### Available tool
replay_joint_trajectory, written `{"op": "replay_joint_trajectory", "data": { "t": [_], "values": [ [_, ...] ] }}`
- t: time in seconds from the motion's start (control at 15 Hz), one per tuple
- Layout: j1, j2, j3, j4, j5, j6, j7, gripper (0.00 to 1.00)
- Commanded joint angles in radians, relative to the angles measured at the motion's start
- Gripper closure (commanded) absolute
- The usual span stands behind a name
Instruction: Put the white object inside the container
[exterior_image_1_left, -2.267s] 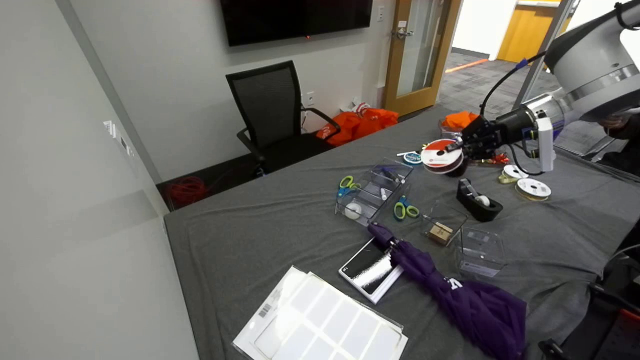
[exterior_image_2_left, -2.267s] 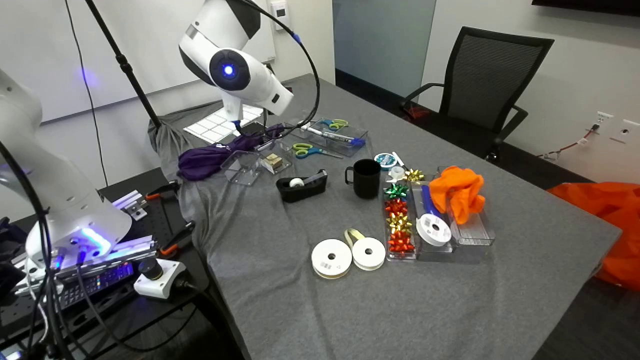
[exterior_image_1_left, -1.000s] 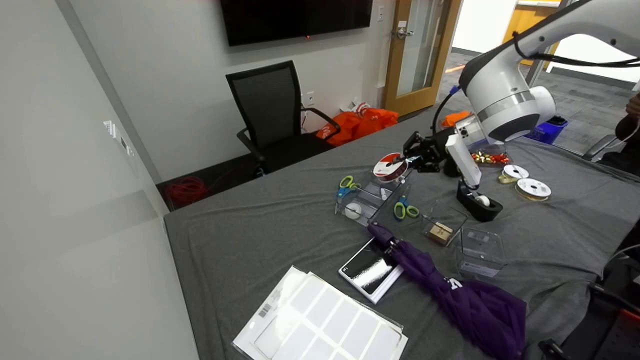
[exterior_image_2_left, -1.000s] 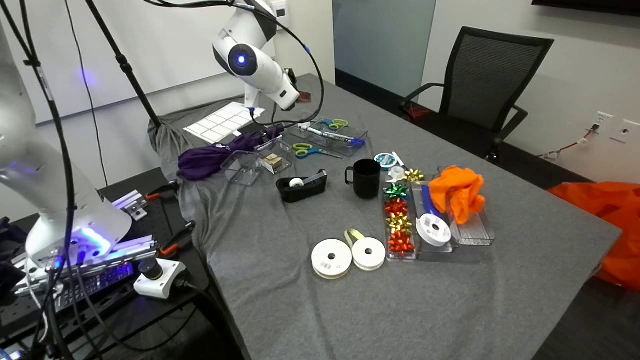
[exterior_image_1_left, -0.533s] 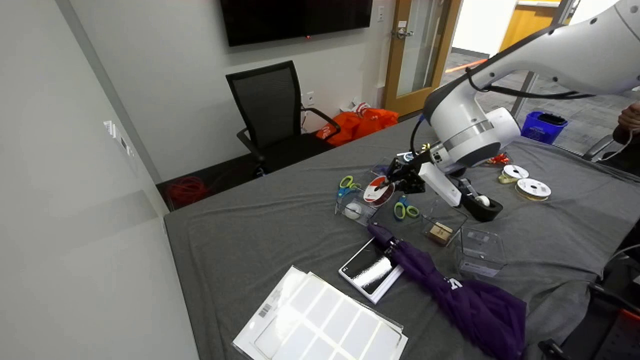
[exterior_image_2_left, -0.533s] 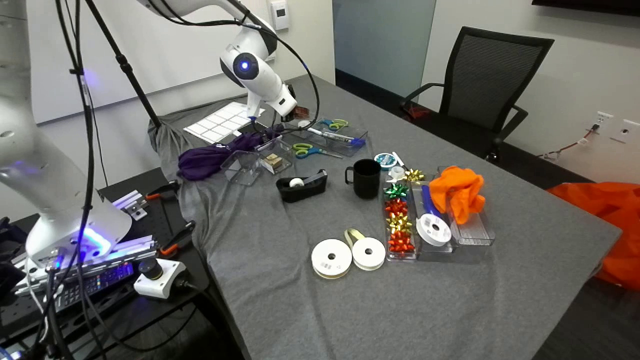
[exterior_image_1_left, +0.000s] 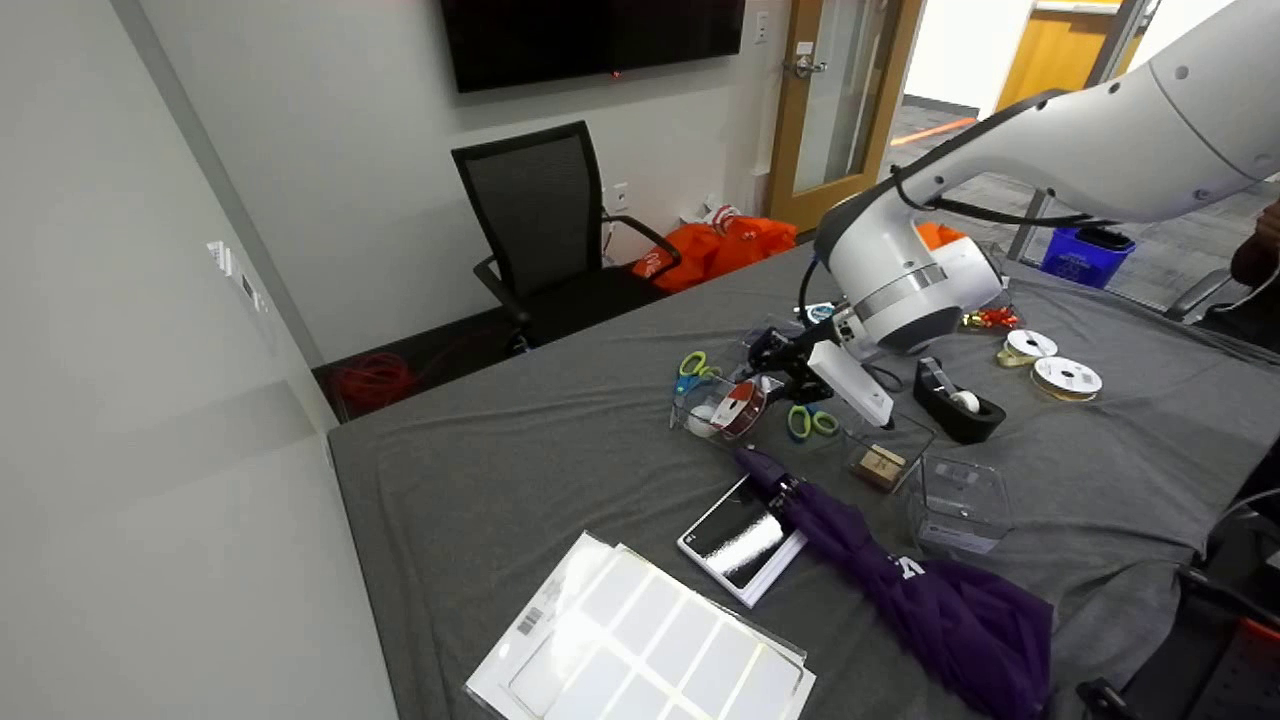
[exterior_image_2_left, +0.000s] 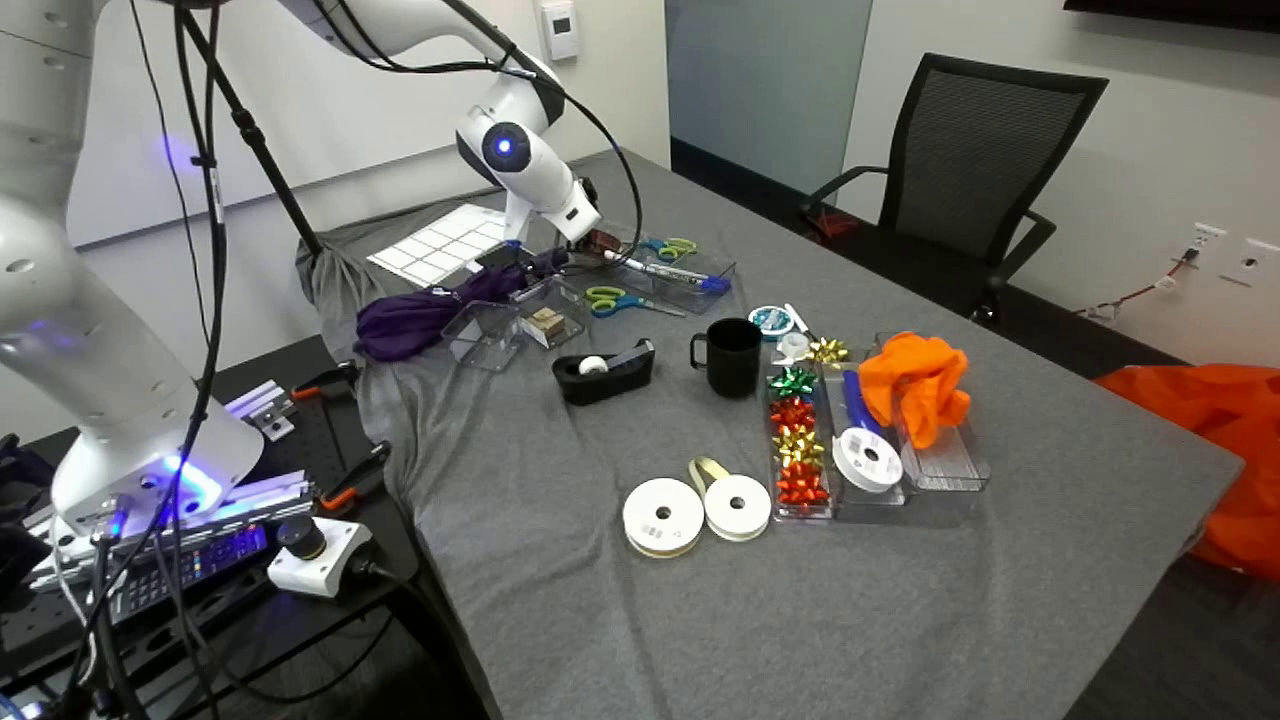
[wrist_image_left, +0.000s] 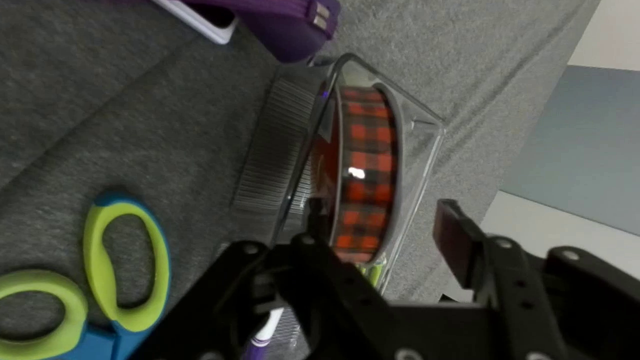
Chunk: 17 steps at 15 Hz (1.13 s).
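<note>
The white object is a round flat spool with a red-and-black plaid rim and a white-and-red face. In an exterior view the spool (exterior_image_1_left: 738, 410) stands tilted on its edge in the end compartment of the clear divided container (exterior_image_1_left: 682, 405). In the wrist view the spool (wrist_image_left: 370, 175) is inside the container's rim (wrist_image_left: 425, 175). My gripper (wrist_image_left: 382, 207) is open: one finger is beside the spool's face, the other is well apart from it, outside the rim. In an exterior view the arm partly hides the spool (exterior_image_2_left: 603, 240) and the gripper.
Scissors (exterior_image_1_left: 812, 420) lie beside the container, and another pair (exterior_image_1_left: 692, 372) on its far side. A purple umbrella (exterior_image_1_left: 880, 560) and a black-and-white box (exterior_image_1_left: 742, 540) lie close by. A tape dispenser (exterior_image_2_left: 603, 375) and black mug (exterior_image_2_left: 733, 357) stand farther off.
My gripper has carried the spool across the table and down into the container's end compartment. The spool has turned onto its edge, and the fingers now stand open around it.
</note>
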Motion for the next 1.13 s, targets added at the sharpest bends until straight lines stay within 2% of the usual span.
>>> {"op": "replay_joint_trajectory", "data": {
  "t": [0.0,0.13,0.53,1.07],
  "values": [
    [0.003,-0.006,-0.002,0.006,0.007,0.021,0.023,0.09],
    [0.002,-0.024,-0.003,-0.013,-0.017,0.015,0.041,0.00],
    [-0.005,-0.096,-0.001,-0.073,-0.088,-0.017,0.088,0.00],
    [-0.028,-0.284,-0.014,-0.243,-0.245,-0.100,0.107,0.00]
  ]
}}
